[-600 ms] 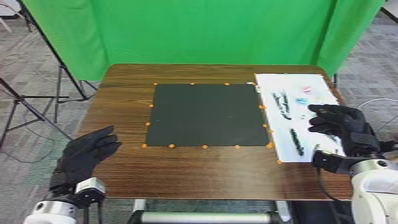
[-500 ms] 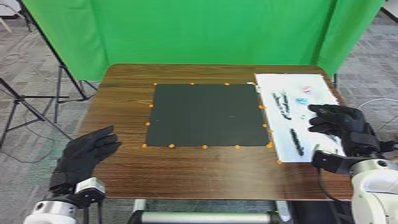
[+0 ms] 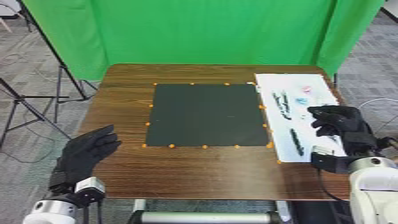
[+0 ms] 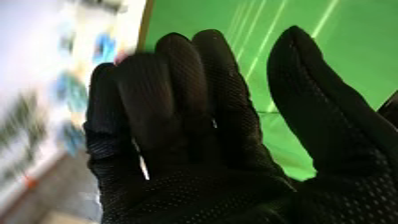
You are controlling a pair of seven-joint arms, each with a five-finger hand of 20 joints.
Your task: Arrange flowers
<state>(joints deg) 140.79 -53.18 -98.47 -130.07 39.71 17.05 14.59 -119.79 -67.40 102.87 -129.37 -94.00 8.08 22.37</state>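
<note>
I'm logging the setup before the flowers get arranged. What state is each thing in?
Left hand: open, fingers relaxed
Right hand: closing, fingers curling in, over the white sheet
White sheet: spread flat
Dark slender pieces: lying down on the sheet
Pink piece: lying on the sheet
Dark mat: laid flat on the table
Green backdrop: hanging

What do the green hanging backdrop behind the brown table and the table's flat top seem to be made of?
The green backdrop looks like matte cloth, since it falls in soft vertical folds. The brown tabletop shows wood grain with slight sheen; solid wood or laminate, I cannot tell.
</note>
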